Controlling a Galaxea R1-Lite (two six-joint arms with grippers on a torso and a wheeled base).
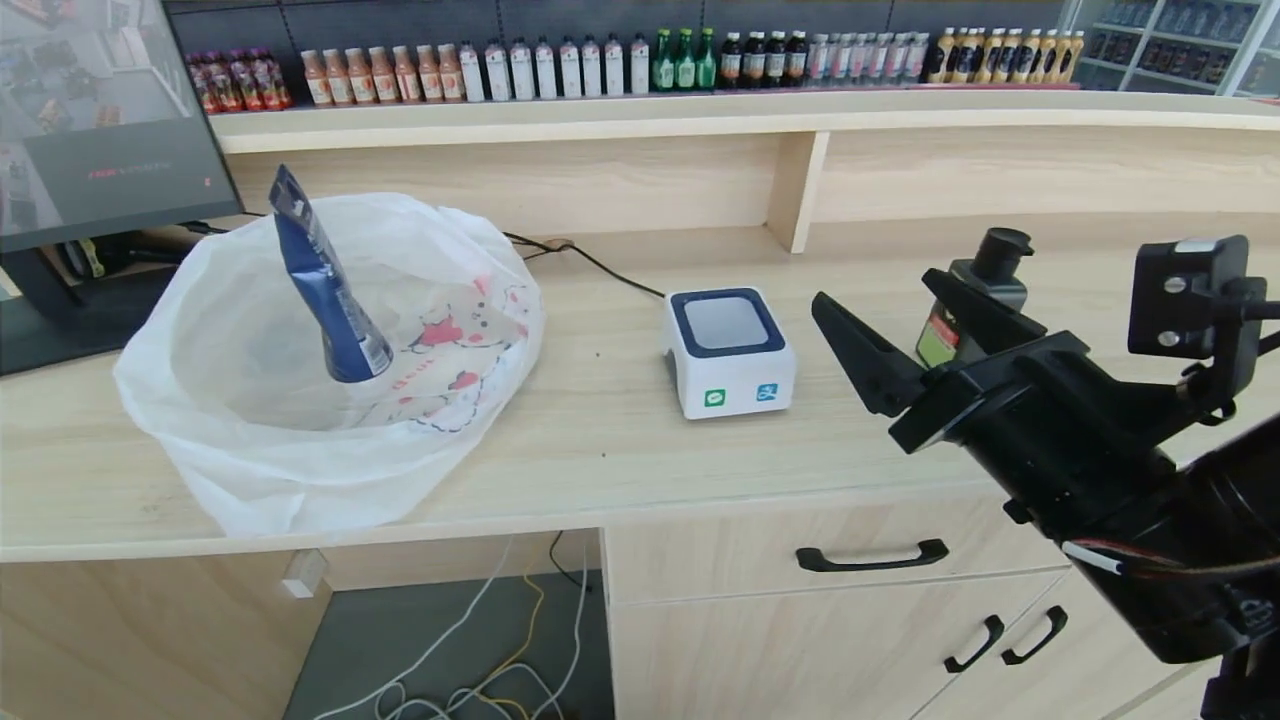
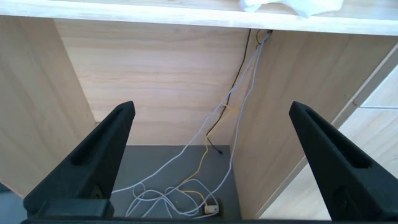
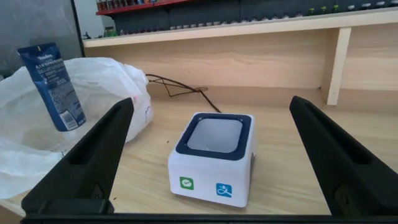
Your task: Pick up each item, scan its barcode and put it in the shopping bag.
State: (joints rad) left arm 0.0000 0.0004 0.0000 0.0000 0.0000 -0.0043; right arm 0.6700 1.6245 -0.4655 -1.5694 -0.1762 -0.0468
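A white plastic shopping bag [image 1: 250, 430] lies open on the left of the wooden counter, with a blue packet [image 1: 325, 290] standing tilted inside it. The white scanner [image 1: 728, 350], with its dark-rimmed window facing up, sits mid-counter. At the right stands a dark bottle [image 1: 1003, 252] with a black cap and a green and red label. My right gripper [image 1: 870, 285] hovers open and empty just in front of the bottle, pointing towards the scanner [image 3: 214, 158], the bag [image 3: 25, 143] and the packet [image 3: 53, 84]. My left gripper [image 2: 211, 107] is open and empty below the counter top.
A monitor [image 1: 90, 120] stands at the back left behind the bag. A raised shelf with a row of bottles [image 1: 640, 65] runs along the back, on a vertical divider [image 1: 797, 190]. A cable [image 1: 590, 260] crosses the counter. Drawers [image 1: 870, 555] and loose cables [image 2: 186, 186] lie below.
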